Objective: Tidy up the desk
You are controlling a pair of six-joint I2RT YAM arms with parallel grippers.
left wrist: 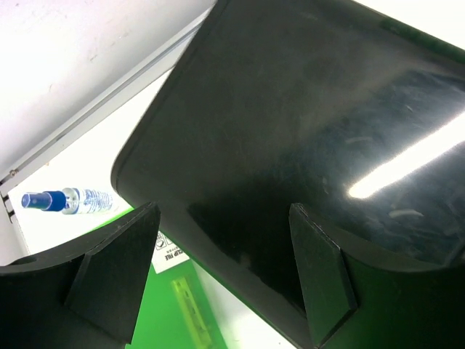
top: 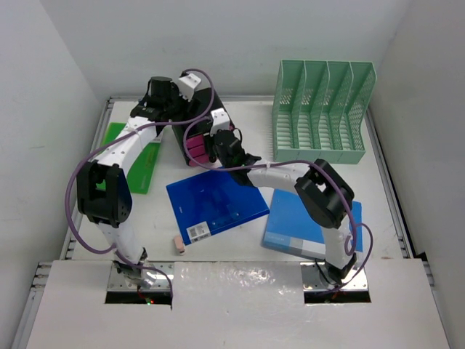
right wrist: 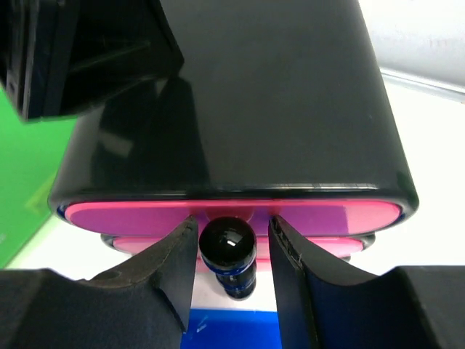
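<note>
The white desk (top: pixel 247 116) carries a black drawer box (top: pixel 195 134) with pink drawers at the back middle. My left gripper (top: pixel 171 116) is open over the box's left top edge. In the left wrist view its jaws (left wrist: pixel 218 269) straddle the glossy black box top (left wrist: pixel 305 131). My right gripper (top: pixel 216 149) is at the box front. In the right wrist view its jaws (right wrist: pixel 227 251) flank the black knob (right wrist: pixel 227 242) of the top pink drawer (right wrist: pixel 327 217), with a small gap on the right side. The drawer looks closed.
A dark blue folder (top: pixel 214 203) and a light blue folder (top: pixel 305 222) lie at the front middle. A green clip file (top: pixel 134 156) lies left of the box. A green slotted file rack (top: pixel 320 109) stands at the back right. A small eraser (top: pixel 179 245) and a spray bottle (left wrist: pixel 69 200) are also there.
</note>
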